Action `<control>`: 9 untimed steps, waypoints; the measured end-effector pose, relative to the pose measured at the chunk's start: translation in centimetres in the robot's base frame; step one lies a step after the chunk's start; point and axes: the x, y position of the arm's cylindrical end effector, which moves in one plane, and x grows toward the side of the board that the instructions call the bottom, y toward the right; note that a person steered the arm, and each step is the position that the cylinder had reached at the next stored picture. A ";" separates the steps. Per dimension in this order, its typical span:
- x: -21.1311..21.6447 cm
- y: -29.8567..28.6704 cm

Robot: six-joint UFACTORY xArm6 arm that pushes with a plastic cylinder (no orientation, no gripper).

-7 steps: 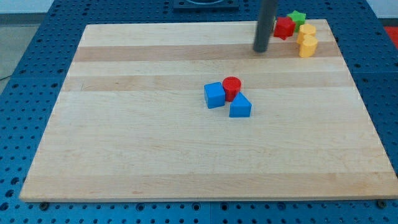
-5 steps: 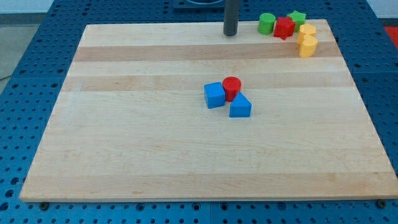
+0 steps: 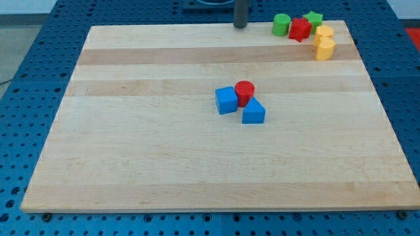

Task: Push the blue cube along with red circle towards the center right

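The blue cube (image 3: 226,100) sits near the board's middle. The red circle (image 3: 245,92) touches its upper right side. A blue triangular block (image 3: 253,112) lies just below and right of the red circle, touching it. My tip (image 3: 241,26) is at the board's top edge, far above these blocks and slightly left of the red circle's column. It touches no block.
At the top right corner stands a cluster: a green cylinder (image 3: 281,25), a red block (image 3: 300,29), a green star (image 3: 314,18) and two yellow blocks (image 3: 323,33) (image 3: 325,48). The wooden board (image 3: 131,164) lies on a blue perforated table.
My tip has moved left and up, from beside the top right cluster to the board's top edge. The green cylinder is now uncovered. No block has moved.
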 end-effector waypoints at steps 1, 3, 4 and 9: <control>3.8 -1.2; 18.2 -5.7; 23.7 -10.8; 18.2 5.8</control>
